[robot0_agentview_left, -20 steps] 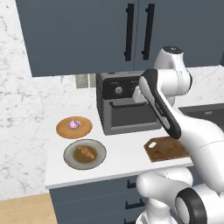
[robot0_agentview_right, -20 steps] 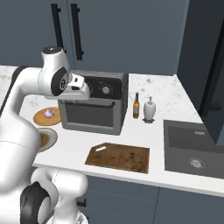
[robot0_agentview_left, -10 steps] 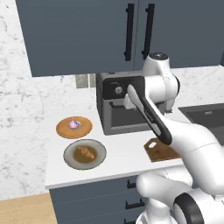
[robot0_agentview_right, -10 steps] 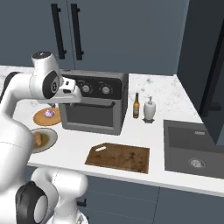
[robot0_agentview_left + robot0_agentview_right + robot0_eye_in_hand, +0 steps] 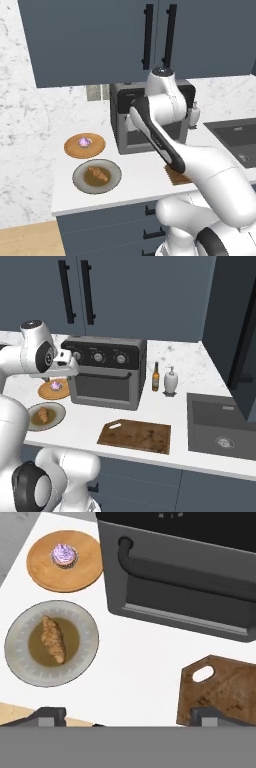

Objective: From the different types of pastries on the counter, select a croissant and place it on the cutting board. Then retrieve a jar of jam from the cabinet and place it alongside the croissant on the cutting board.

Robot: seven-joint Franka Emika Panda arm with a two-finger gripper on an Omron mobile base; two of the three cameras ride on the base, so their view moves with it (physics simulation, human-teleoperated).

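Golden-brown croissant [image 5: 53, 639] lies on a grey plate [image 5: 87, 639] near the front left of the white tabletop [image 5: 145, 657], untouched.

Just behind that plate sits a round wooden board [image 5: 47, 574] carrying a purple-frosted cupcake [image 5: 64, 554]; the two dishes are close but apart. To their right stands a dark toaster oven [image 5: 107, 373] against the wall, and in front of its right half lies the brown cutting board [image 5: 136, 435], bare, its handle hole towards the croissant's side. A small bottle [image 5: 155, 377] and a soap dispenser [image 5: 171, 381] stand right of the oven, with the sink [image 5: 220, 423] beyond. The tool [image 5: 127, 717] hangs high above the tabletop, its fingers spread wide with nothing between them, looking down between plate and cutting board. Dark cabinets [image 5: 100, 40] hang overhead, doors shut.
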